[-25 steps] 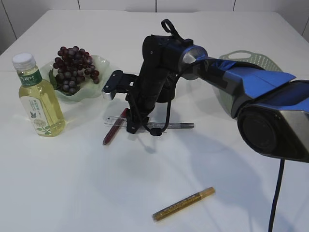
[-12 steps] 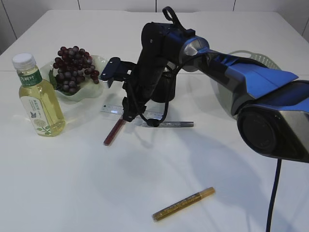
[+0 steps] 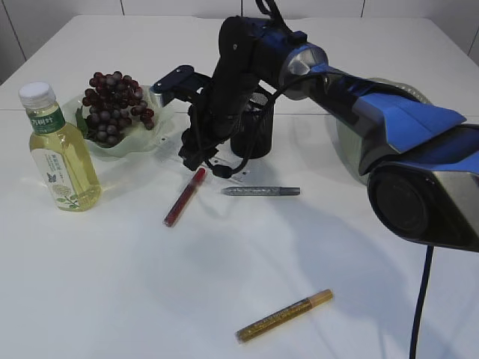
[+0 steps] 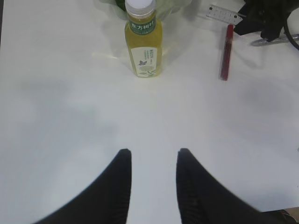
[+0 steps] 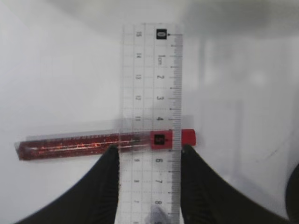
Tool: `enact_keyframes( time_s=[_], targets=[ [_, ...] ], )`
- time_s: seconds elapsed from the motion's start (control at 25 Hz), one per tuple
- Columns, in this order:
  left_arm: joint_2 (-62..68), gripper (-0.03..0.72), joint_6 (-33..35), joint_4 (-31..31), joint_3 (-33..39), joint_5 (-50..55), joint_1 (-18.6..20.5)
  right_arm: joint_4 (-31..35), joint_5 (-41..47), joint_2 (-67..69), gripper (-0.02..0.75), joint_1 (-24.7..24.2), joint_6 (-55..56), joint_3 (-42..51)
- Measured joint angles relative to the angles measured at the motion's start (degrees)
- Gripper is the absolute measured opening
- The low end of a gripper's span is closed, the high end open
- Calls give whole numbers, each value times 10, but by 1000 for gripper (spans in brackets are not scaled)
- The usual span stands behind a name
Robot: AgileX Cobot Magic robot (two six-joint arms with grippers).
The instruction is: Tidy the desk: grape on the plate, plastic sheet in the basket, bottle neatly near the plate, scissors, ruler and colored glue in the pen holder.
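My right gripper is shut on the clear ruler and holds it above the table, over the red glue pen. The ruler also shows in the left wrist view. The black pen holder stands just behind the gripper. Grapes lie on the pale green plate. The bottle stands upright left of the plate. A silver glue pen and a gold one lie on the table. My left gripper is open and empty. Scissors and plastic sheet are out of view.
The green basket sits at the back right, mostly hidden behind my right arm. The right arm reaches across the middle of the white table. The left arm does not show in the exterior view.
My right gripper has risen from the table with the ruler and moved back and left, toward the pen holder. The red glue pen is now uncovered.
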Motion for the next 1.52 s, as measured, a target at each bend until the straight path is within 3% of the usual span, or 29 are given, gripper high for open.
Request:
enact_keyframes(
  time_s=[0.44,1.24,1.52],
  targets=[
    [0,237,0,0,0,0,0,-11,5,-22,306,0,190,-17],
    [0,237,0,-2,0,0,0,-18,12,-172,306,1,299,-17],
    [0,237,0,-2,0,0,0,-128,15,-251,306,23,310,-19]
  ],
)
